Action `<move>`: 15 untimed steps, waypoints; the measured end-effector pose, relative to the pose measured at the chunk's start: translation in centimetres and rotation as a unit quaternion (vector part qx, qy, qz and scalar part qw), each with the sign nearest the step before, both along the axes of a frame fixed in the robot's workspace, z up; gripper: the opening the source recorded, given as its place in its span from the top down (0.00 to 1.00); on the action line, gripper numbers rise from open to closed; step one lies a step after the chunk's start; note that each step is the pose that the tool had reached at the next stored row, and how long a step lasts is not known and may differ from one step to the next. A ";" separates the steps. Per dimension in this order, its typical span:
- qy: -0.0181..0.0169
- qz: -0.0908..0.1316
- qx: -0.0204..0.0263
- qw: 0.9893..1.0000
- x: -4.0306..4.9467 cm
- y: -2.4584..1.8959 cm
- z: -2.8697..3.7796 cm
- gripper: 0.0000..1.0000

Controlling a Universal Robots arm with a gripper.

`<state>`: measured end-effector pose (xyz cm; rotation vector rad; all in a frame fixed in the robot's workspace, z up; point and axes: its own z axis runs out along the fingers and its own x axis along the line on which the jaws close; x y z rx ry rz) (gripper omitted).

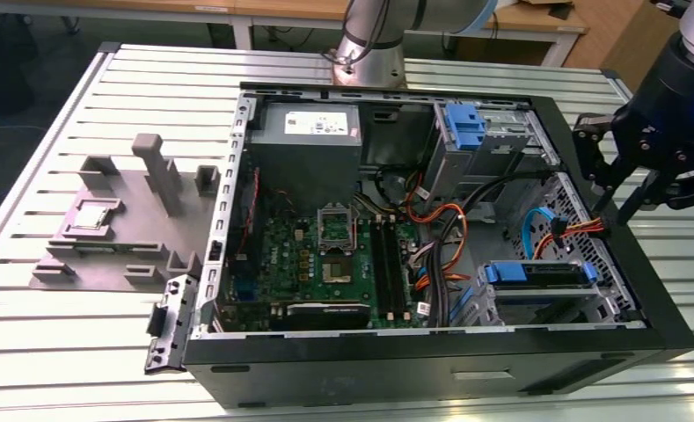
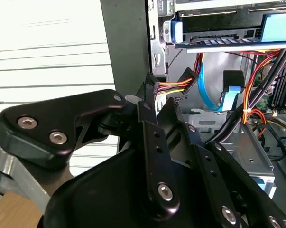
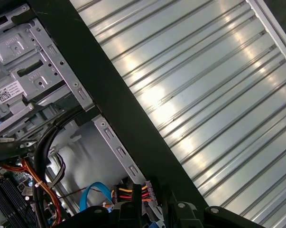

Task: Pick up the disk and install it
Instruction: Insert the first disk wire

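The disk (image 1: 536,274) lies flat in its blue carrier in the drive cage at the near corner of the open computer case (image 1: 441,365), on the exterior view's right. The second wrist view shows one end of the disk (image 2: 214,28) past the fingers. My gripper (image 1: 607,198) hangs above the case's right wall, up and to the right of the disk and apart from it. It looks open, with nothing between the fingers. In the second wrist view the gripper (image 2: 157,95) sits in front of a bundle of coloured power wires (image 2: 173,88).
An upright blue bracket (image 1: 464,127) stands in the far drive bay beside the grey power supply (image 1: 309,127). Orange and blue cables (image 1: 535,233) cross the case beside the motherboard (image 1: 323,255). A grey fixture block (image 1: 124,220) sits on the slatted metal table (image 3: 204,95) on the exterior view's left.
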<state>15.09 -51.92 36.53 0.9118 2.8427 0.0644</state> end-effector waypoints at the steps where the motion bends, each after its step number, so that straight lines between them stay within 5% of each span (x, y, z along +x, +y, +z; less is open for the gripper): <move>1: -0.001 0.000 0.000 1.000 0.00 0.00 -0.02 0.69; 15: -0.001 0.000 0.000 1.000 0.00 0.00 -0.03 0.69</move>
